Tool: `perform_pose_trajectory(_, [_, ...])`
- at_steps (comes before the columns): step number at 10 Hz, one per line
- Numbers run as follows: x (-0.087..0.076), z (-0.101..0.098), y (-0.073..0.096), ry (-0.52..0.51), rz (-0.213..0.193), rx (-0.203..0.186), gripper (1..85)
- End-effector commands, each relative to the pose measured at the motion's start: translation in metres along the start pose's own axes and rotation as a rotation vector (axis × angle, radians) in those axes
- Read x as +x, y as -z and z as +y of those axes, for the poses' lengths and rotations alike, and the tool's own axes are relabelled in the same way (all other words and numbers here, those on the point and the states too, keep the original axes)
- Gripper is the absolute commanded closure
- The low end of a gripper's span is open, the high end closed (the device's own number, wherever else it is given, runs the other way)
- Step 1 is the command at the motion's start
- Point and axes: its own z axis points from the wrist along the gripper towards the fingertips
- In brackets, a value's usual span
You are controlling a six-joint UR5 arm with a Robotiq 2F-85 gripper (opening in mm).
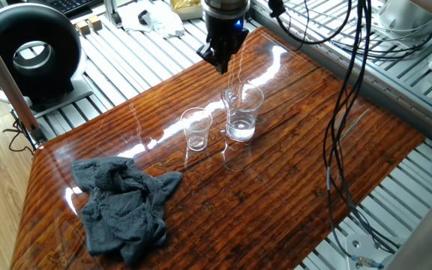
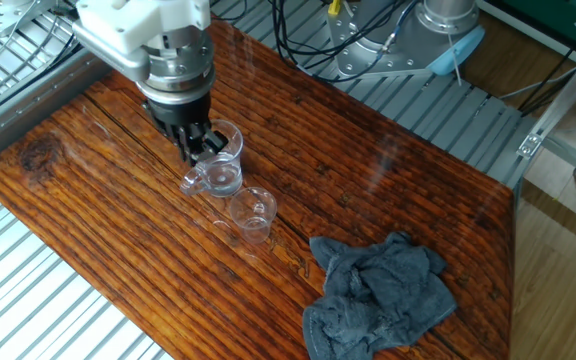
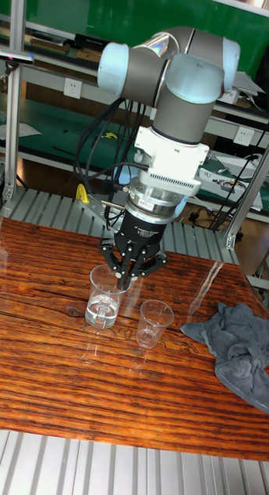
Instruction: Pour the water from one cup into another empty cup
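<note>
The larger clear mug [image 1: 243, 109] [image 2: 220, 160] [image 3: 107, 292] stands upright mid-table with its loop handle [image 2: 192, 183] and a shallow layer of water [image 1: 240, 133] [image 3: 102, 311] in its base. The small handleless tumbler [image 1: 196, 128] [image 2: 254, 213] [image 3: 154, 311] stands beside it, upright and apart from it. My gripper [image 1: 220, 63] [image 2: 196, 150] [image 3: 124, 277] points down just above the mug's rim, on the mug's handle side. Its fingers are drawn together to a point with nothing between them. The tips do not touch the rim.
A crumpled grey cloth [image 1: 123, 205] [image 2: 382, 294] [image 3: 244, 349] lies on the wooden table [image 1: 291, 187] past the tumbler. Black cables [image 1: 345, 112] hang over the table's edge. A round black device [image 1: 30, 51] sits off the table on the slatted frame.
</note>
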Motion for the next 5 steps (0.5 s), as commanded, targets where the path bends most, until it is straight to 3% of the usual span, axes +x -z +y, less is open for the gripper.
perform_pose_trajectory(1, [-0.011, -0.008, -0.011, 0.042, 0.004, -0.029, 52.0])
perform_pose_trajectory(3, [-0.024, -0.021, -0.020, 0.032, -0.006, -0.024, 52.7])
perform_pose_trajectory(5, [-0.036, -0.015, -0.033, -0.027, -0.024, -0.052, 52.7])
